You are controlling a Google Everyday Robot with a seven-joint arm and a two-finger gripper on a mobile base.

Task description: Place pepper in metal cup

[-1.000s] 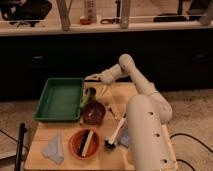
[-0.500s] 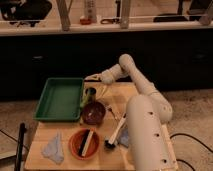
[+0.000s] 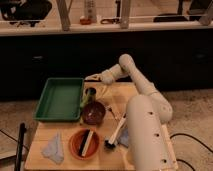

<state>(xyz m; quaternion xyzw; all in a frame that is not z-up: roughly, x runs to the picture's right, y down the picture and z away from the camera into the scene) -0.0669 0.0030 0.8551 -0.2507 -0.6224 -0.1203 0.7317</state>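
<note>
The metal cup [image 3: 90, 93] is a small dark shiny cylinder standing on the wooden table [image 3: 115, 95], just right of the green tray and behind the maroon bowl. My gripper [image 3: 93, 78] is at the table's far edge, just behind and slightly above the cup, on the end of the arm that reaches in from the right. A dim yellowish-green sliver [image 3: 83, 101] shows against the cup's left side by the tray's corner; it may be the pepper, but I cannot tell.
A green tray [image 3: 60, 97] lies at the left. A dark maroon bowl [image 3: 93, 112] sits in front of the cup. An orange bowl [image 3: 84, 143] holds a utensil. A blue cloth [image 3: 54, 148] lies front left, and a white-handled brush [image 3: 117, 131] by my white arm housing [image 3: 144, 132].
</note>
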